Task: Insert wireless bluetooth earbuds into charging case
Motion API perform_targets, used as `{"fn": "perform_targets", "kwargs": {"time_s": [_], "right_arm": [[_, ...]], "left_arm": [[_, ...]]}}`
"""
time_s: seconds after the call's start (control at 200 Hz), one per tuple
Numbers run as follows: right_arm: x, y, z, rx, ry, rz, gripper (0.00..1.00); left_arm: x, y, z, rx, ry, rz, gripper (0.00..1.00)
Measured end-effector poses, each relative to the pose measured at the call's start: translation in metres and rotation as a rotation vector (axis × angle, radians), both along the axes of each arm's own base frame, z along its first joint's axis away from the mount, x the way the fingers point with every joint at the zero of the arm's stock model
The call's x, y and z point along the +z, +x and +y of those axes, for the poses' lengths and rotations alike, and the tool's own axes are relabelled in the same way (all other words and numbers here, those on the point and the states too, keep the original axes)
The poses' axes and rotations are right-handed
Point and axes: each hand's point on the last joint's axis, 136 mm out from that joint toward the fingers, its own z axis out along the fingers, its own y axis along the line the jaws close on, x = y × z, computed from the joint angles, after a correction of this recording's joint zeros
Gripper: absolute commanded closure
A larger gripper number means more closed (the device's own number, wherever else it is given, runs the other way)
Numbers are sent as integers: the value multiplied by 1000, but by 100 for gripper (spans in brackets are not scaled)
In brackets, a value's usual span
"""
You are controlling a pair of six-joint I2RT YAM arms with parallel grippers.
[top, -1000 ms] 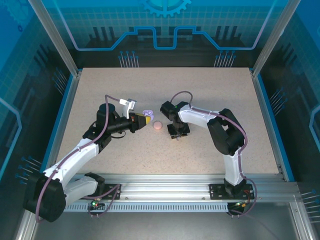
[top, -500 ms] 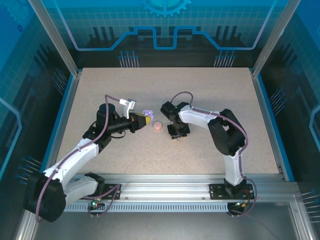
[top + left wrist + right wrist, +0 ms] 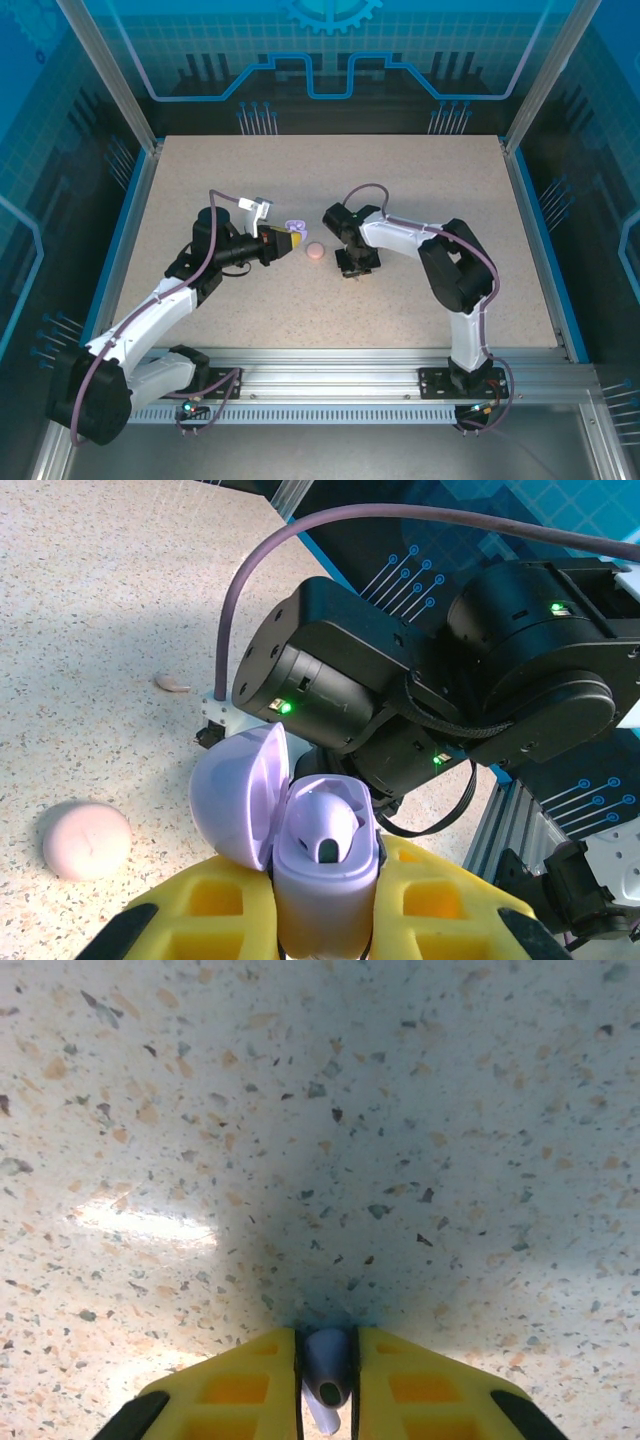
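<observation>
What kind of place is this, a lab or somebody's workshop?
Most likely a purpose-built robot test cell in a lab, not a home bench: a speckled tabletop framed by aluminium rails, with blue circuit-pattern panels walling it in.

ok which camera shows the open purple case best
The left wrist view: the purple case sits close up in the left pincer, lid open, one earbud seated inside. In the top external view it is a small lilac speck at that pincer's tip.
</observation>
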Motion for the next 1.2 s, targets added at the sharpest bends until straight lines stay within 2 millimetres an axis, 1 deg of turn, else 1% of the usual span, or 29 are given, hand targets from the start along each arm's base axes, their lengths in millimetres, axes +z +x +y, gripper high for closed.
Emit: {"fn": "perform_targets", "kwargs": {"time_s": [0.335,0.565,0.74,0.946,1.061,1.131,1.201], "right_arm": [[0,1,-5,-66,177,1,86],[0,2,-8,-109,326,-1,86],[1,3,-13,-138,405,-5,86],[2,5,-31,-178,449,-34,86],[4,2,-40,-193,456,-48,86],[9,3,-42,-198,473,-60,85],[19,7,-40,-194,506,-89,85]], "left_arm": [[-1,0,-2,-1,3,1,91],[-12,-1,-10,-17,19,32,91],[-29,3,-14,-7,36,86,91],[-53,8,-21,10,67,156,91],[-65,11,-25,21,75,187,91],[-72,14,-28,29,77,206,92],[-81,16,-31,31,84,226,92]]}}
